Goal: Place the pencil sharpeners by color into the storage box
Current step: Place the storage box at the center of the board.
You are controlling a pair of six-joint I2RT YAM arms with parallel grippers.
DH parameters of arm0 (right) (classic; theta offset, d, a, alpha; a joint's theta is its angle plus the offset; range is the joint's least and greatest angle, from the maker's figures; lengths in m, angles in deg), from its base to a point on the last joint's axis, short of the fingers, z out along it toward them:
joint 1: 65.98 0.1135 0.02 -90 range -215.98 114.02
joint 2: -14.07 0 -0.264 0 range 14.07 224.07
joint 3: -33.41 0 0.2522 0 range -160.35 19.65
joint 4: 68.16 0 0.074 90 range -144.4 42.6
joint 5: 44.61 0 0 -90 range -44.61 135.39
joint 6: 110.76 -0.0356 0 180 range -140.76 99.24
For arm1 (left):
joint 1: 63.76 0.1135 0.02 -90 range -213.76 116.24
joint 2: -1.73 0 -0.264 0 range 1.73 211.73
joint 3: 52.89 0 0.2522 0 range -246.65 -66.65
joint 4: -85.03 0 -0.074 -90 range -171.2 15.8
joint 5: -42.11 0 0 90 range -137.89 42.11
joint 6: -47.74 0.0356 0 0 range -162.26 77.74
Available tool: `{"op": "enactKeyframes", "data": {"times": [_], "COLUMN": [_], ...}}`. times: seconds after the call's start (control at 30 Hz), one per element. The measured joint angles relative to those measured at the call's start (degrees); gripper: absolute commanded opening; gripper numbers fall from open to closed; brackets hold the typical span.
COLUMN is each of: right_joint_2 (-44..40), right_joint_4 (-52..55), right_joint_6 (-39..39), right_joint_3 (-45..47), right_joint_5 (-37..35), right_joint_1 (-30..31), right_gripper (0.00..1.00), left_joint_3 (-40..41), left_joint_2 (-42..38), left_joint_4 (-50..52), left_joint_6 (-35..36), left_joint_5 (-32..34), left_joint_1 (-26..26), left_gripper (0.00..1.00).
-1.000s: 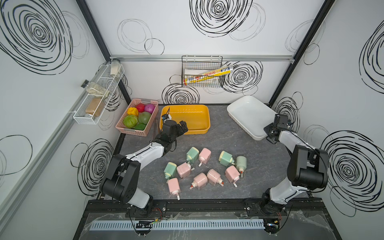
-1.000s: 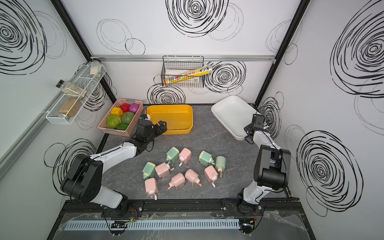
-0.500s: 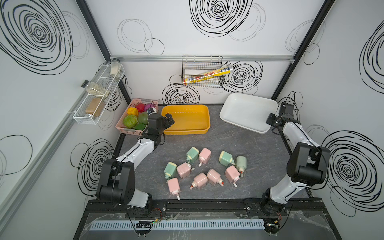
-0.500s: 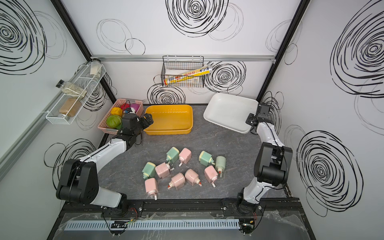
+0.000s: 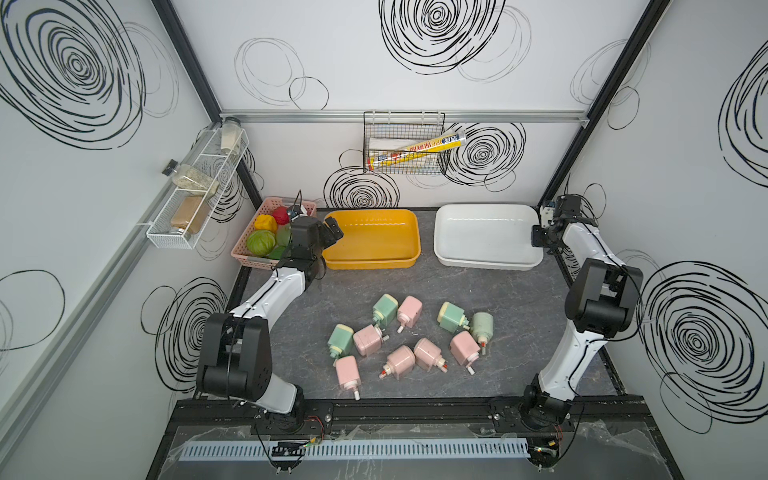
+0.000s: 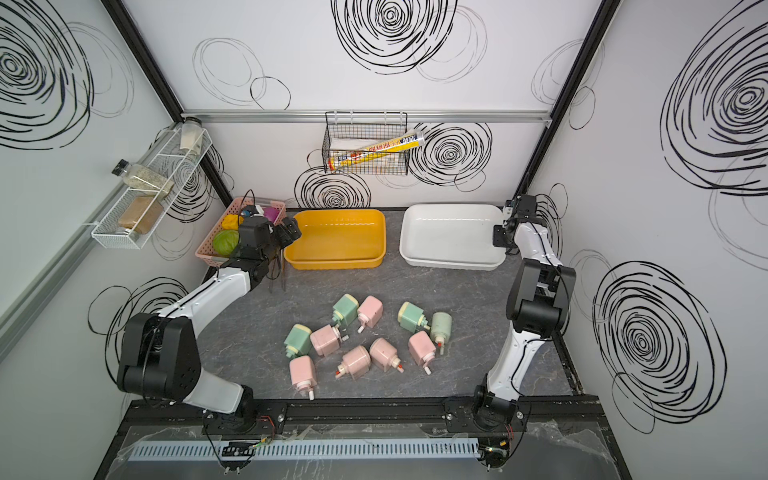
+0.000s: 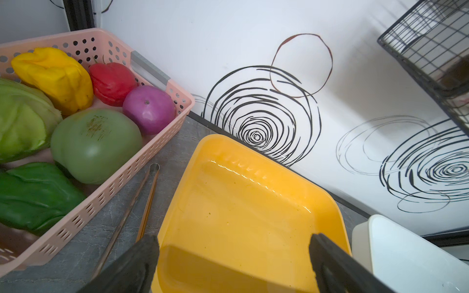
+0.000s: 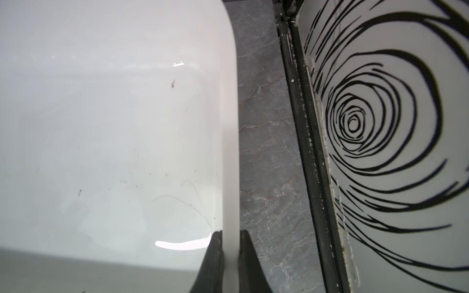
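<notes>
Since a second earlier the white box [image 5: 486,261] had swung square against the back wall, with the right gripper [image 8: 231,237] clamped on its rim. The left gripper [image 7: 233,243], jaws wide apart, had moved left to the left edge of the yellow box [image 5: 370,262]. The pencil sharpeners [image 5: 400,362] lay clustered mid-table.

We log: bright, even overhead light; soft shadows beside the white tray [image 5: 486,232]; glare streak inside it; wrist views slightly soft.
</notes>
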Motion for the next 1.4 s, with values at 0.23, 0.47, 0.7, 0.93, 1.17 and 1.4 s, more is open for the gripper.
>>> {"op": "enactKeyframes", "data": {"times": [0.23,0.47,0.7,0.93,1.17,1.4], "right_joint_2": [4.5,11.6,16.3,18.7,19.0,19.0], "right_joint_4": [2.6,5.1,7.6,8.5,8.4,8.4], "right_joint_6": [4.9,7.4,5.0,3.8,2.7,1.8], "right_joint_3": [-5.2,-12.0,-17.8,-21.6,-21.9,-22.0], "right_joint_5": [2.7,2.8,4.0,4.2,3.2,3.0], "right_joint_1": [-0.1,-0.1,-0.3,0.5,2.6,4.0], "right_gripper": [0.0,0.0,0.0,0.03,0.08,0.11], "left_joint_3": [-2.7,-2.8,-2.8,-2.8,-6.4,-10.3], "left_joint_2": [2.6,2.8,2.8,3.3,7.8,10.2], "left_joint_4": [1.7,3.2,4.7,6.2,8.4,10.8], "left_joint_6": [0.7,2.0,3.0,3.6,3.8,4.5], "left_joint_5": [2.1,3.2,2.8,1.6,-2.1,-2.1], "left_joint_1": [0.0,0.0,-0.1,-1.2,-6.5,-9.8], "left_gripper": [0.99,0.99,0.99,0.99,0.99,0.99]}}
